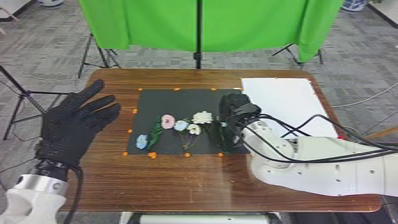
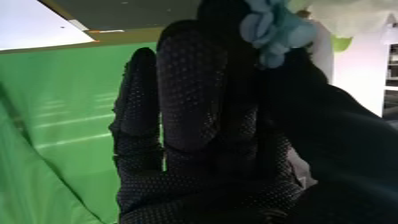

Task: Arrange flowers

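Over the right part of the black mat (image 1: 171,100), my right hand (image 1: 234,106) pinches a pale blue flower (image 2: 272,31) between thumb and fingers. To its left, the ruffled white flower (image 1: 202,117) and the pink flower (image 1: 168,119) are lying on the mat. My left hand (image 1: 69,127), with fingers released and extended, is at the table's left side (image 1: 111,170).

The left hand (image 1: 67,130) has its long fingers out straight, while the right hand (image 1: 234,106) pinches with its thumb and fingers.
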